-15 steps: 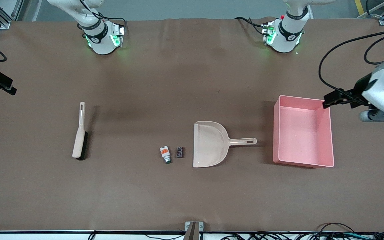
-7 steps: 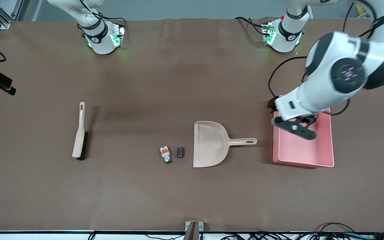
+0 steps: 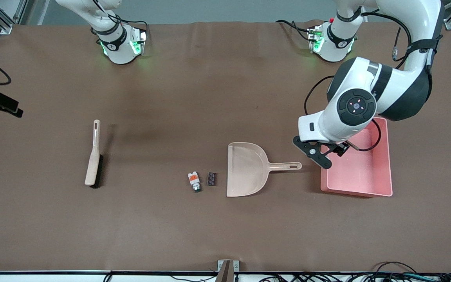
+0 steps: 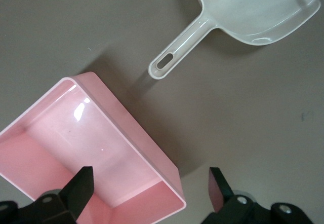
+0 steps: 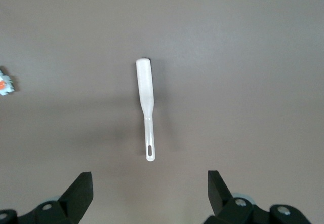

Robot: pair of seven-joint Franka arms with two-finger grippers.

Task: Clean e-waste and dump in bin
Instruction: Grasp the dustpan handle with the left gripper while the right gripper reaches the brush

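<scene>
Two tiny electronic scraps, a white-and-orange component [image 3: 194, 181] and a dark rectangular chip [image 3: 211, 179], lie beside one smooth beige plastic dustpan [image 3: 246, 169], one pink low-walled plastic bin [image 3: 382, 171] under the empty, spread left gripper [image 4: 149, 181]; the right gripper [image 5: 150, 183], likewise spread, hangs over one beige brush [image 3: 93, 158].

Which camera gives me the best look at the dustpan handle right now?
The left wrist view: the dustpan handle fills the frame's middle, its hanging slot plain. The front view shows the handle whole but small. The right wrist view shows only the brush and part of the white-and-orange component.
</scene>
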